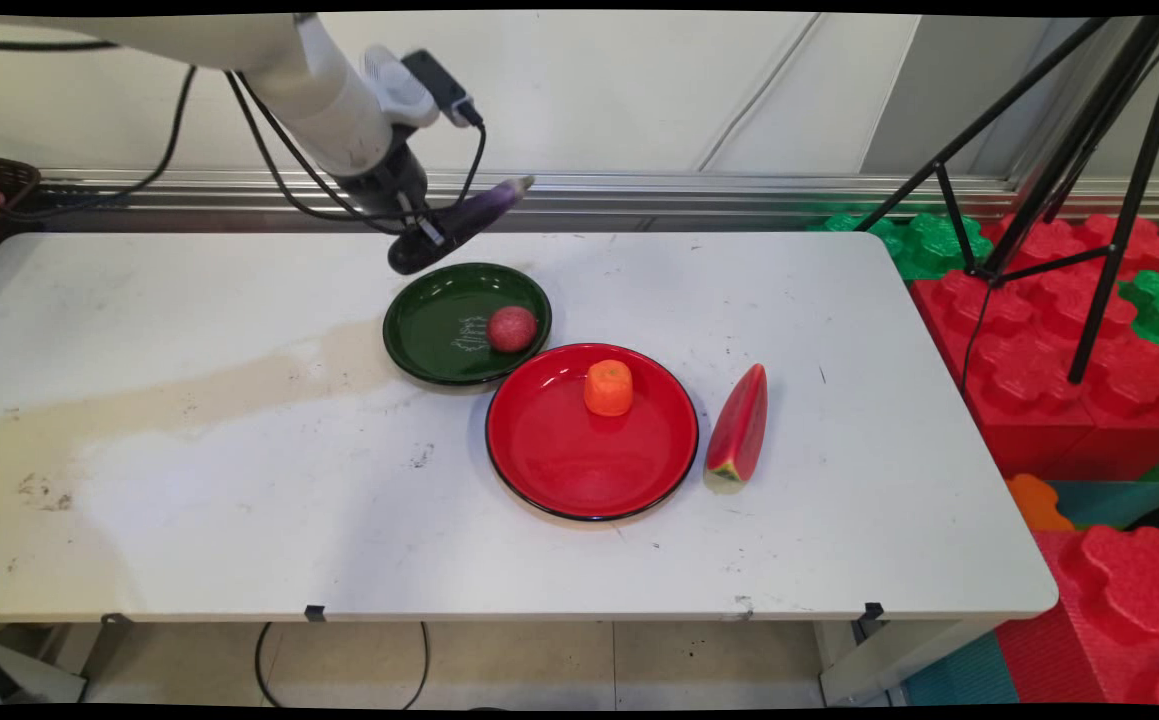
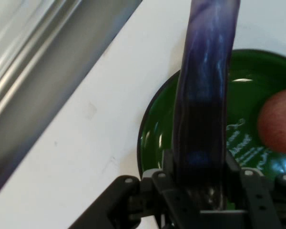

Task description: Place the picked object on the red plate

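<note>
Gripper (image 1: pixel 429 235) is hanging just above the far rim of the green plate (image 1: pixel 429 345), clenched on a purple eggplant (image 1: pixel 484 208). In the hand view the fingers (image 2: pixel 238 174) are pressing the eggplant (image 2: pixel 205 86) from both sides near its thick end, w/ the rest of it running straight out ahead of the hand. From where I'm standing, its long axis is lying nearly level, tilted up a bit, w/ the stem tip pointing right and toward the back wall, out past the plate's far edge.

So the key relation: the green plate (image 2: pixel 155 129) is sitting directly under and slightly nearer than the gripper, and the eggplant is reaching out over the plate's far-right rim, not along its middle. A reddish round fruit (image 1: pixel 512 328) is occupying the plate's right side; the left part is bare.

The red plate (image 1: pixel 579 470) is touching the green one on its near-right side, w/ an orange carrot piece (image 1: pixel 608 387) standing on it. A watermelon slice (image 1: pixel 738 428) is lying just beside the red plate's right rim, on the table (image 1: pixel 189 500). Nothing else is near the gripper.
</note>
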### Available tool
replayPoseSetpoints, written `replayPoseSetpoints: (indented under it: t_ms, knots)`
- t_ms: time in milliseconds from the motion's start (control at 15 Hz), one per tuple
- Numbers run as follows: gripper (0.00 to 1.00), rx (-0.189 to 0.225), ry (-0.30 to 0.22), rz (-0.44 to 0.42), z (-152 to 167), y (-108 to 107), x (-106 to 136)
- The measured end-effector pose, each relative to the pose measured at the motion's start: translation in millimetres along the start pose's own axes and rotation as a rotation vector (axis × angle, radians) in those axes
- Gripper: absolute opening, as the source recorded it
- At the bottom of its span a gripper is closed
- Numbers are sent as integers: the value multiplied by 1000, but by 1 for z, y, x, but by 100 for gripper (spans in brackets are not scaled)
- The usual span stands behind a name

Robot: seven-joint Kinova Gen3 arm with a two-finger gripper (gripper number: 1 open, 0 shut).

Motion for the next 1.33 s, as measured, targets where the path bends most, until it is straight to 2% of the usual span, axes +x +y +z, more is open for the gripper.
replayPoseSetpoints:
  t_ms: [400, 600, 867, 1067, 1333]
  knots:
    - [0, -31, 41, 140, -53, 23, 0]
    - [0, -71, 49, 216, -78, 41, -4]
    - [0, -141, 30, 293, -104, 73, -11]
    - [0, -194, 11, 336, -111, 101, -12]
    - [0, -236, 0, 366, -103, 127, -8]
